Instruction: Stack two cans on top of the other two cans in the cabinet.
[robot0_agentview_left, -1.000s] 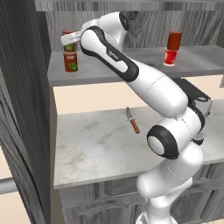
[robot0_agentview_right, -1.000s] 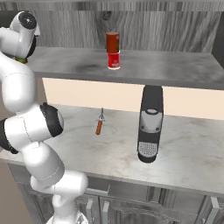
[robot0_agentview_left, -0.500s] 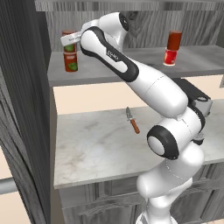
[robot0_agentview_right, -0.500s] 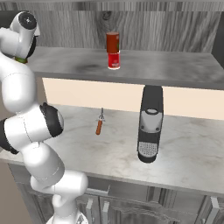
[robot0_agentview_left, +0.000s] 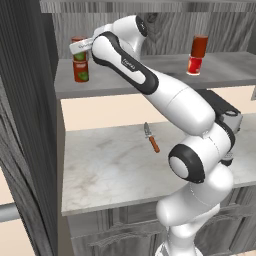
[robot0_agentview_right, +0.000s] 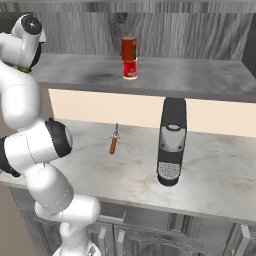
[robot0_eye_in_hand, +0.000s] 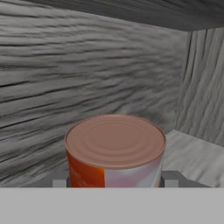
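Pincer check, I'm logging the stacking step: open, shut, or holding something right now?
Pincer: closed on the upper can of the left stack in the cabinet.

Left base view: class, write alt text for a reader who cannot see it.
A white robot arm reaches up to the grey wood-grain cabinet shelf, its end effector at the upper can of a stack of two red green-labelled cans. A second red two-can stack stands further right; an orange-handled knife lies on the pale marble counter.
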